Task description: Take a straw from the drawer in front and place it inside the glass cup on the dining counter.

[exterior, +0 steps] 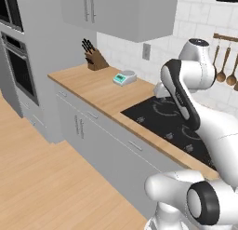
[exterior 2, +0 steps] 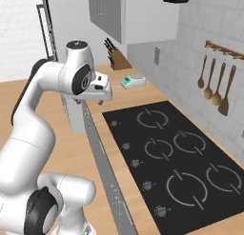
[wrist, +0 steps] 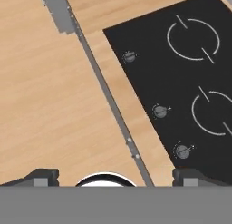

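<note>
The black cooktop (exterior: 172, 124) is partly covered by the white arm in the left base view, and its right part is cut off by the picture's edge. In the hand view, the gripper (wrist: 115, 175) is reduced to two dark finger tips at the bottom edge. The small scale (exterior: 124, 77) near the counter's back edge is too small to be read.

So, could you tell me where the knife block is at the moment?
The knife block stands at the far end of the wooden countertop against the wall, left of the small kitchen scale in the left base view.
</note>
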You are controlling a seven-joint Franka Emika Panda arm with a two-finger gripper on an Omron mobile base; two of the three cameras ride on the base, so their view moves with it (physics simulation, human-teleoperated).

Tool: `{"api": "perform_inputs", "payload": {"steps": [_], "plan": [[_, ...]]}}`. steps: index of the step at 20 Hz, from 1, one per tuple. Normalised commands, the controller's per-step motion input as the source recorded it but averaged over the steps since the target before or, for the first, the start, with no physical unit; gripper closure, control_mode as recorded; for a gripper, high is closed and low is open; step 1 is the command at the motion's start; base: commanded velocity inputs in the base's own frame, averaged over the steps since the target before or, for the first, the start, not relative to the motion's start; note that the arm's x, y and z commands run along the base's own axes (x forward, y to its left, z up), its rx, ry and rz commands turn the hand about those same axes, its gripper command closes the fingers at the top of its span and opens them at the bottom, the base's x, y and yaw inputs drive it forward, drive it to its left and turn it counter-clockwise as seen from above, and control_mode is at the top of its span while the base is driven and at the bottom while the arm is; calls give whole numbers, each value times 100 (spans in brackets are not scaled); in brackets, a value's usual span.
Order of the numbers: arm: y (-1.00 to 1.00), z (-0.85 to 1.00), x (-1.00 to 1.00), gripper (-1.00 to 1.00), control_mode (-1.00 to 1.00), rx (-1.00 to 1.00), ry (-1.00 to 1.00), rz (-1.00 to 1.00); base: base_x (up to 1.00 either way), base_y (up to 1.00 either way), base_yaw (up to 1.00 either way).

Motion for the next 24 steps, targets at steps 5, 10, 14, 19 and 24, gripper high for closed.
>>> {"api": "perform_inputs", "payload": {"steps": [5, 10, 14, 19, 24], "plan": [[38, 0, -3, -100, -100, -16, -6, 3, 0, 0, 0], [100, -27, 0, -100, -100, -46, -6, -5, 0, 0, 0], [97, -64, 0, -100, -100, -52, -7, -7, 0, 0, 0], [81, -96, 0, -100, -100, -58, -3, -9, 0, 0, 0], [38, -100, 3, -100, -100, -56, 0, -11, 0, 0, 0]]}}
